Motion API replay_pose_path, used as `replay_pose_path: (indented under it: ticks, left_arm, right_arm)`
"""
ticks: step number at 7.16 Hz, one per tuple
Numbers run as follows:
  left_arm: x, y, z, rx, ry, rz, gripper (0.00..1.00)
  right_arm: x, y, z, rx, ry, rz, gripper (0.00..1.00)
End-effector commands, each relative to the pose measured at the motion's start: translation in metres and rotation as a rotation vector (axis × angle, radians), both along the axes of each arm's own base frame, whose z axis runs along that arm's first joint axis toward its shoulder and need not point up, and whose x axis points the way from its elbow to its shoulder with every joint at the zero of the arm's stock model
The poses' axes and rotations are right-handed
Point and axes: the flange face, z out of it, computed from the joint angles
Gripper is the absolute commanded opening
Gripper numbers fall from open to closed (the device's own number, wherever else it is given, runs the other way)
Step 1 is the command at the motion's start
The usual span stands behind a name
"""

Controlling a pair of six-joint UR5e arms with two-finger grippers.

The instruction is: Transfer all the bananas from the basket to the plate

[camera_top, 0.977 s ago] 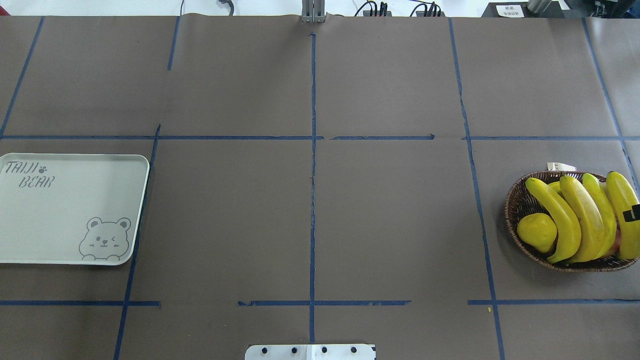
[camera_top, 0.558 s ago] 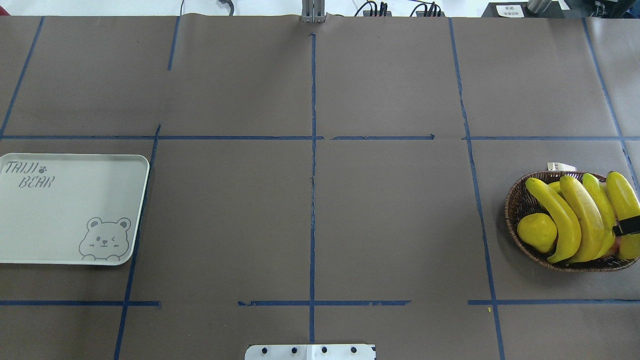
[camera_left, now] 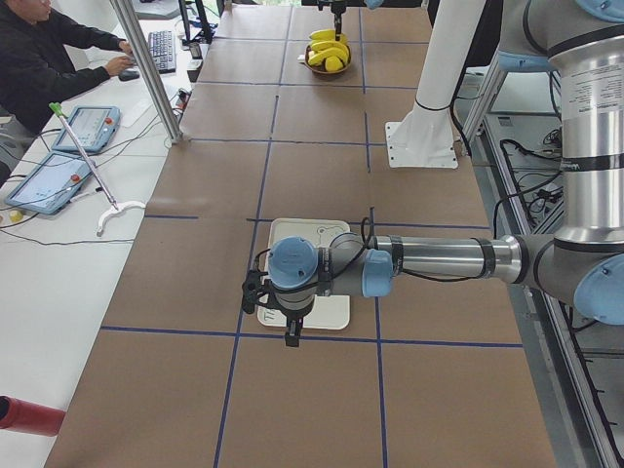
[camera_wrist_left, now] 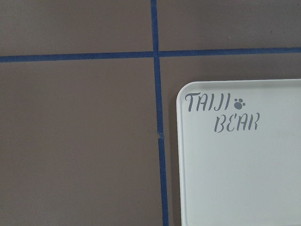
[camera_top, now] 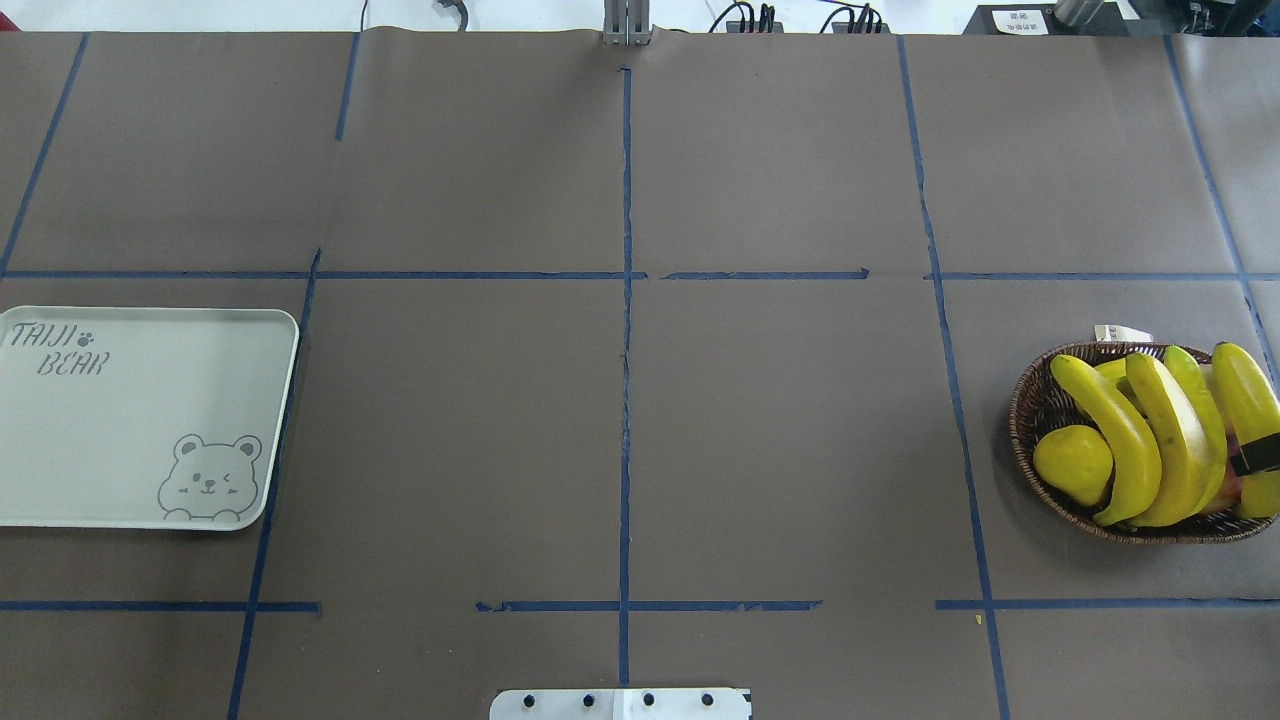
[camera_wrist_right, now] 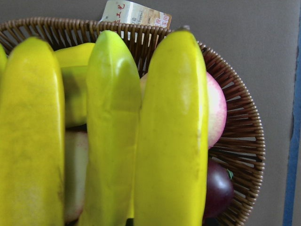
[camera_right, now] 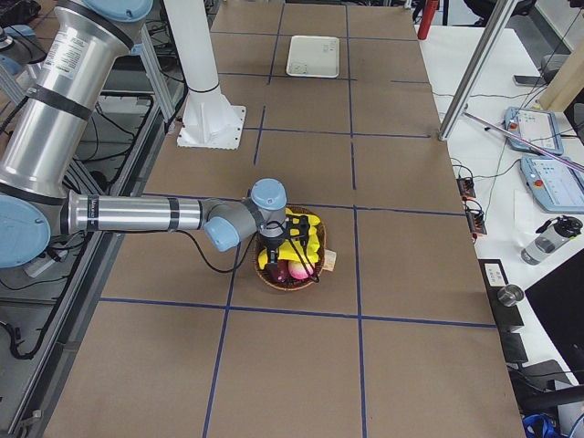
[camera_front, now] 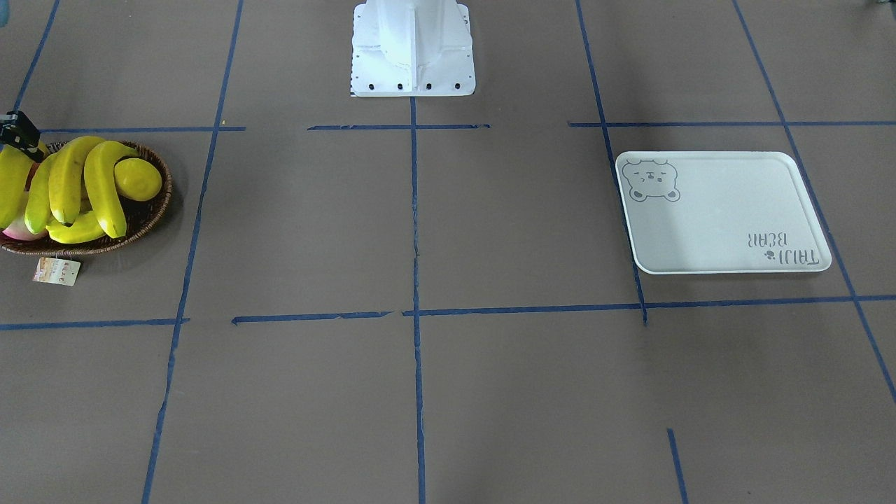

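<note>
Plainly, the plate (camera_top: 150, 420) reads "TAIJI BEAR", 5 bananas (camera_top: 1120, 440) lie in the basket (camera_top: 1035, 405); jaws' state cannot be told.

The overhead view's edge clips the basket (camera_top: 1028, 408) and most of the right claw (camera_top: 1256, 456).

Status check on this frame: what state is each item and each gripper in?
bananas, all five lying in the basket, none on the plate.
basket, on the table, full of fruit, paper tag lying outside its rim.
plate, nothing on it.
lemon, in the basket beside the bananas.
right gripper, low over the bananas; jaws cannot be told.
left gripper, above the plate's edge; jaws cannot be told.
</note>
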Motion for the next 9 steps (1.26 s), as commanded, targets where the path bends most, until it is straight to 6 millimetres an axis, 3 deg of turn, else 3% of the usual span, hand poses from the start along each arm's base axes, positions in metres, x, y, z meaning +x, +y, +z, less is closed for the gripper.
replay_pose_path:
  ticks: [1,2,3,5,6,7,9]
  left_arm:
    - [0.000,0.000,0.000,-0.002,0.000,-0.001,1.00]
    - [0.000,-0.001,-0.001,0.000,0.000,-0.001,1.00]
    - [0.000,0.000,0.000,-0.002,0.000,-0.001,1.00]
    - [0.000,-0.001,-0.001,0.000,0.000,-0.001,1.00]
    - [0.000,-0.001,-0.001,0.000,0.000,-0.001,1.00]
    - [0.000,-0.001,-0.001,0.000,0.000,-0.001,1.00]
    - [0.000,-0.003,-0.003,0.003,0.000,-0.002,1.00]
  right_arm:
    - [0.006,-0.002,-0.006,0.012,-0.009,0.012,0.21]
    - [0.018,-0.004,-0.008,0.017,-0.016,0.040,0.07]
    - [0.026,-0.001,-0.018,0.017,-0.034,0.052,0.02]
    - [0.048,0.005,-0.035,0.011,-0.106,0.073,0.00]
    - [0.058,0.003,-0.053,0.023,-0.108,0.094,0.00]
    - [0.068,0.000,-0.086,0.050,-0.098,0.084,0.00]
    - [0.096,-0.022,-0.175,0.049,-0.087,0.077,0.00]
